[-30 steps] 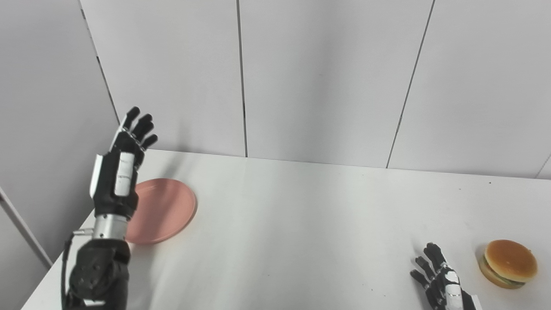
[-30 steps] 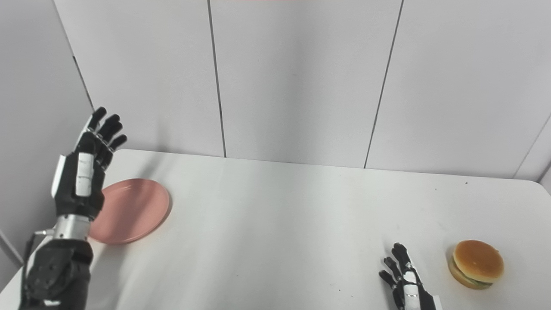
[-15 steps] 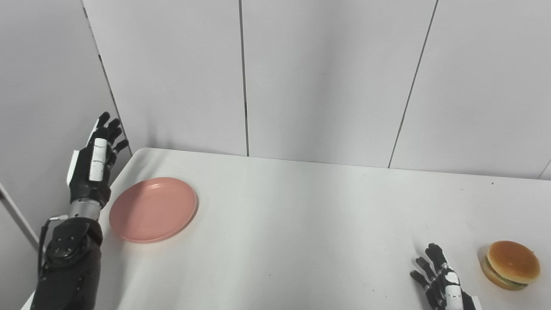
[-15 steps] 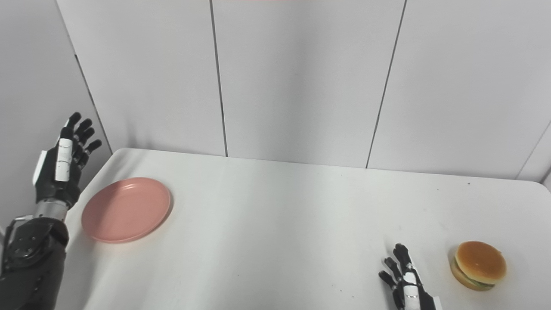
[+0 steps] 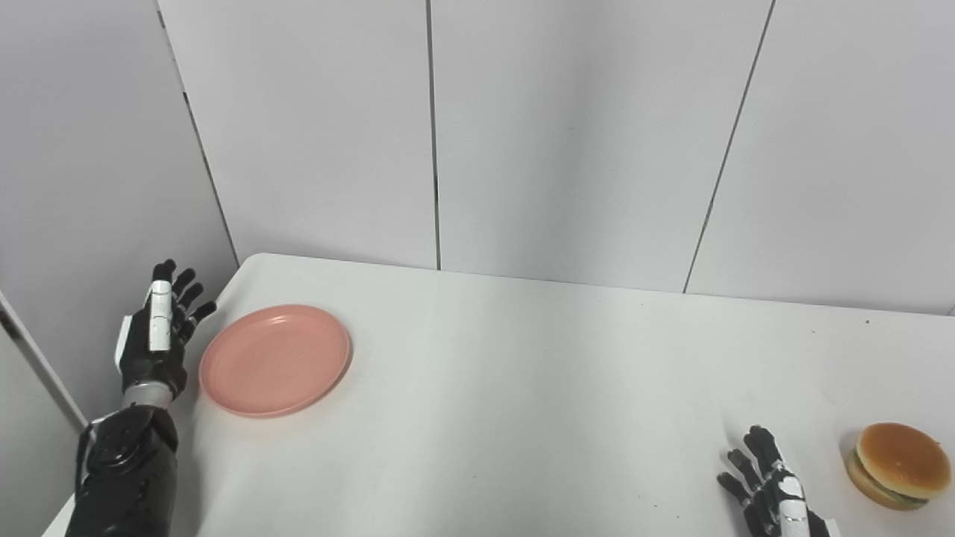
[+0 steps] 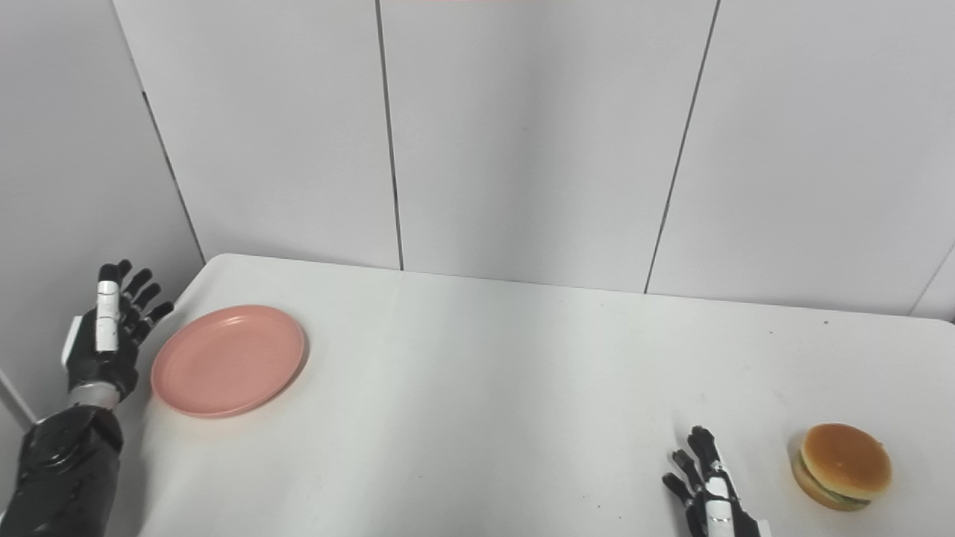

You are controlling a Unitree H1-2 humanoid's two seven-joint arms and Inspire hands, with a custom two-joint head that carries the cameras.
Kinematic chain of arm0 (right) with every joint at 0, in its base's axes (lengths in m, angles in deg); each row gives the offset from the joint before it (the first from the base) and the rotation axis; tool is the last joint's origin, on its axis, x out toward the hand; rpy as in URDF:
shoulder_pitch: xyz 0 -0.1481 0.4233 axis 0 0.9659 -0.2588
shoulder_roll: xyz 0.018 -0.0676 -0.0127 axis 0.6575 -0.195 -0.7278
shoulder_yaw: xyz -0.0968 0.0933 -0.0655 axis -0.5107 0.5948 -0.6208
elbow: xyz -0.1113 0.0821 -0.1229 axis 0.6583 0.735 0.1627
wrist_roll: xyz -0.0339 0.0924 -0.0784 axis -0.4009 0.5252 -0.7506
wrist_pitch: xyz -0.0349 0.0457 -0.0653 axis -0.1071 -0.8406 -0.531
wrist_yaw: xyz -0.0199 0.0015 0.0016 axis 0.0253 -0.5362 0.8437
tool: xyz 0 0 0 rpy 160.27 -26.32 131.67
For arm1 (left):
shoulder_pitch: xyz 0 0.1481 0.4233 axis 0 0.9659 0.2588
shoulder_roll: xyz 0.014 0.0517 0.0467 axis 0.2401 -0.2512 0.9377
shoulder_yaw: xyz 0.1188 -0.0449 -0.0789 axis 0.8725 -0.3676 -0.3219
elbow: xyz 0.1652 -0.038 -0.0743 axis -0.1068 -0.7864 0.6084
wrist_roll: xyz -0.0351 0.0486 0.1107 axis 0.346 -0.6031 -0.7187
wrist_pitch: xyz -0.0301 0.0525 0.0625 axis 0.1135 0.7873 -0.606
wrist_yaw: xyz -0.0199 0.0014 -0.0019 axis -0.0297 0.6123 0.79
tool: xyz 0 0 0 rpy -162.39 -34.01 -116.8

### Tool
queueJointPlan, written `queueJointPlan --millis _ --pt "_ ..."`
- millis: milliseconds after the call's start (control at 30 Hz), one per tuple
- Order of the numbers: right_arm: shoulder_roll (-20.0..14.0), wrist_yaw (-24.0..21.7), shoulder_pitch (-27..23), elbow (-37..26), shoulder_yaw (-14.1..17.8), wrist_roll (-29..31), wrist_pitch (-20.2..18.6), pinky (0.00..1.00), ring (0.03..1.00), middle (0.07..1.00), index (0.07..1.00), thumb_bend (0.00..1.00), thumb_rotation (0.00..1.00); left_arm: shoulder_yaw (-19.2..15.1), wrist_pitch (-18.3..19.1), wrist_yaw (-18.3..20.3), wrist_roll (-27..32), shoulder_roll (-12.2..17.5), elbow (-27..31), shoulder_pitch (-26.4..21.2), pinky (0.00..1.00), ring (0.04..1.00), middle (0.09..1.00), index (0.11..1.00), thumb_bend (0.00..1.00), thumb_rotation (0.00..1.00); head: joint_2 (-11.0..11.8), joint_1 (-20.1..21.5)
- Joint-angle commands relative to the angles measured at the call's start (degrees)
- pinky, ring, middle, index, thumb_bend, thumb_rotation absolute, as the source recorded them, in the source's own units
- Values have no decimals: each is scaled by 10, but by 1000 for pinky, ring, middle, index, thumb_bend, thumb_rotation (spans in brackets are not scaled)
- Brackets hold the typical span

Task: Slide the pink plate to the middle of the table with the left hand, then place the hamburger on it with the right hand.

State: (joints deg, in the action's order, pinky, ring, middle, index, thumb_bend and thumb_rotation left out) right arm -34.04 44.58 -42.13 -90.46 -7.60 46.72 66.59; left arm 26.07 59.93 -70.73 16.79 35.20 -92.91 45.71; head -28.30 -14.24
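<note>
The pink plate (image 5: pixel 274 359) lies flat near the left end of the white table (image 5: pixel 522 388). My left hand (image 5: pixel 159 333) stands just left of the plate's rim at the table's left edge, fingers spread and open, holding nothing; whether it touches the rim I cannot tell. The hamburger (image 5: pixel 894 465) sits at the front right of the table. My right hand (image 5: pixel 768 494) rests open at the bottom edge, a short way left of the hamburger and apart from it, partly cut off by the frame.
Grey wall panels (image 5: pixel 567 134) stand close behind the table and along its left side. The table's rounded back-left corner (image 5: pixel 254 261) is near the plate. White tabletop stretches between plate and hamburger.
My left hand has come down and leftward from above the plate to beside its left rim. The view has shifted slightly left. Plate, hamburger and right hand have stayed put.
</note>
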Motion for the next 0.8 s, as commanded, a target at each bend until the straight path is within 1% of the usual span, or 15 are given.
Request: queueJointPlan --millis 0,67,133,233,433,500,667,767 --pt "3 -8 24 1 -11 4 -16 883 926 962 936 799 1000 0 -34 -1 -6 27 -5 -32 813 898 920 916 870 879 -4 1" --pt "3 -8 25 -1 -10 5 -18 885 927 964 938 798 1000 1 -36 -1 -6 27 -16 -32 808 894 909 907 863 865 -6 2" --pt "4 -7 26 -3 -10 6 -20 886 926 964 936 792 1000 4 -34 -2 -7 23 -18 -28 807 891 903 914 871 861 -7 3" --pt "4 -7 28 -7 -10 7 -21 879 920 961 930 793 1000 9 -33 3 -6 16 -18 -19 817 880 911 928 857 866 -11 5" --pt "5 -6 29 -10 -13 4 -21 878 919 962 931 800 1000 24 -27 9 -5 2 -16 -14 774 868 902 916 899 845 -13 8" --pt "6 -5 29 -12 -14 4 -23 876 918 960 929 794 1000 28 -22 16 1 -4 -10 -13 780 865 904 916 901 840 -14 10" --pt "7 -3 30 -15 -16 3 -24 882 918 960 926 784 1000 39 -5 33 6 -20 23 -5 771 883 925 912 857 840 -16 12" --pt "7 -2 31 -17 -18 1 -28 880 915 960 925 794 1000 57 -9 42 -11 -23 37 0 756 881 927 923 867 844 -16 13"
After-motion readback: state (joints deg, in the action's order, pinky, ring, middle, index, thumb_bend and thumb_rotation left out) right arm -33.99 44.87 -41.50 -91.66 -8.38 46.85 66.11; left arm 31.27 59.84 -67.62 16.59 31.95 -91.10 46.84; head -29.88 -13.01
